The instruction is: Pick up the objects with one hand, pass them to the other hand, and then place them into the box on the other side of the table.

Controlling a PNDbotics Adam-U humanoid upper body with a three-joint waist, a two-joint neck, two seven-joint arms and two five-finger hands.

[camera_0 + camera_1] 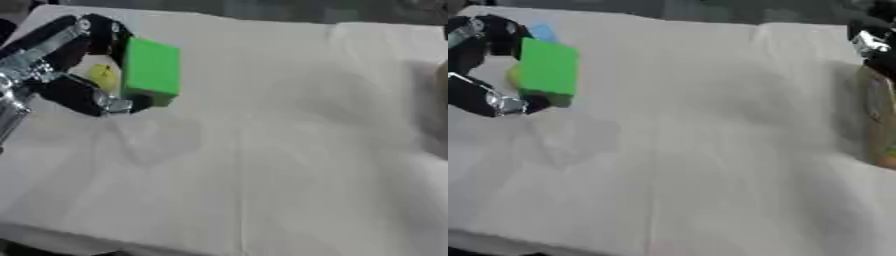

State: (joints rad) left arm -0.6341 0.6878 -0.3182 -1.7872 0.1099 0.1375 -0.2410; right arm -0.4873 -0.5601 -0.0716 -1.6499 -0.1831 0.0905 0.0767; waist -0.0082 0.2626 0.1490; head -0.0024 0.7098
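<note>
1. our left hand holds the green block clear of the bench, at the upper left of the view; fingers arch over the block's top and a lower digit curls under its bottom corner, so the block is pinched between them

2. we judge the block is held upright, with its broad green face turned toward the middle of the bench, because the next step is the pass: this leaves the right-hand side of the block free for the other hand to take

3. a small yellow thing sits just behind the block, between it and the hand; we cannot tell whether it lies on the bench or what it is. a bit of blue shows above the block in the right eye view, equally unclear

4. our right hand shows only at the upper right edge of the right eye view, cut off by the frame, well apart from the block; we cannot tell how its fingers stand

5. a tall brownish shape stands at the right edge below that hand; it may be the box on the far side, but it is cropped and blurred, so we do not say so for sure

6. the pale cloth over the bench lies creased down the middle, and the handover has not yet happened
</note>
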